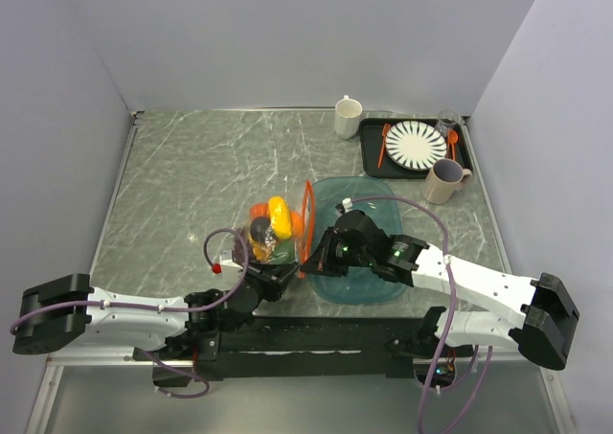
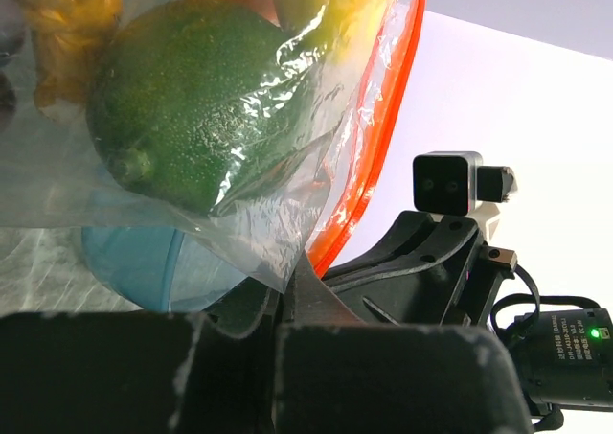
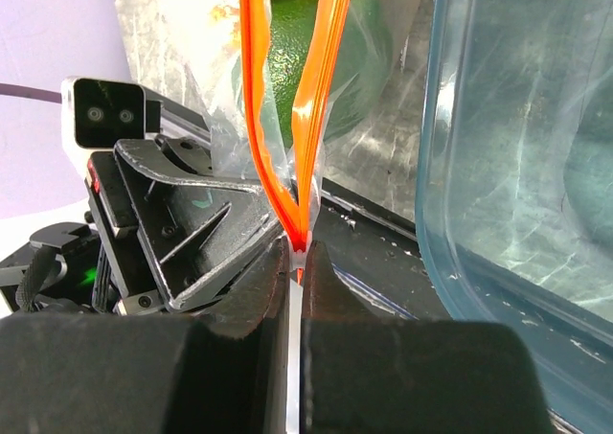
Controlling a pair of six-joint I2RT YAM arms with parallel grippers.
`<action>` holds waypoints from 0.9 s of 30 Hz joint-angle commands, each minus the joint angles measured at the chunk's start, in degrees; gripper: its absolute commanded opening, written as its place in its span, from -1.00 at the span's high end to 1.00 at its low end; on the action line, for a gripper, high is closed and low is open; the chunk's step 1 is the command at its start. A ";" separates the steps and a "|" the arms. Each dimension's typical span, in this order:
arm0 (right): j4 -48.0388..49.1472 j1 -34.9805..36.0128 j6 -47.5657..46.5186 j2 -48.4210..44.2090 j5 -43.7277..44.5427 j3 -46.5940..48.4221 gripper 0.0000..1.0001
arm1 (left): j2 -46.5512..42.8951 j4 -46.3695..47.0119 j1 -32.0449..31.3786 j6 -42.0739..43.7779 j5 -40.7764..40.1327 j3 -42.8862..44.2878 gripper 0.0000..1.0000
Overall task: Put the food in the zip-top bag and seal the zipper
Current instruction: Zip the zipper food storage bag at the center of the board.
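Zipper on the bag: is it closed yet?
Not yet. The zipper's two orange strips gape apart, joined only where the right gripper pinches them.

From above I can see the zipper's (image 1: 307, 214) near end; it pokes out just past the right gripper's fingertips. My left wrist view crops the zip-top bag (image 2: 268, 233) above the green fruit (image 2: 192, 108).

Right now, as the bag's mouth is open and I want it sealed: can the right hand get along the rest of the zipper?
Probably yes. The right hand is shut on the near end of the zipper, which runs on with nothing across it; the teal tray lies beside it, not over it.
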 commanded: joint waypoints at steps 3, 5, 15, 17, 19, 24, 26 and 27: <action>1.54 -1.14 0.20 -1.36 1.73 0.13 1.00 | 0.10 3.41 0.27 -0.95 1.53 -1.18 0.99; 1.10 -2.63 -0.50 -1.36 1.20 0.57 1.00 | 0.10 3.50 0.19 -0.95 1.97 -1.44 0.99; -0.65 -5.72 -4.46 2.24 0.23 5.14 1.00 | 5.09 15.78 1.41 3.70 9.25 -3.90 0.99; 0.13 -5.81 -4.55 2.33 -0.03 5.23 1.00 | 5.80 15.37 1.77 4.68 10.58 -3.29 0.99; 0.13 -5.98 -4.55 2.33 0.40 5.67 1.00 | 6.94 16.14 1.77 5.11 11.54 -3.11 0.99; -0.66 -6.25 -5.08 2.59 1.72 6.81 1.00 | 8.27 18.35 1.94 5.38 12.78 -3.55 0.99; -0.66 -6.51 -4.82 2.24 3.03 6.64 1.00 | 8.18 18.61 1.94 6.69 13.13 -3.29 0.99; -0.48 -6.77 -4.99 2.24 3.04 6.81 1.00 | 7.92 17.83 2.03 6.87 13.31 -3.12 0.99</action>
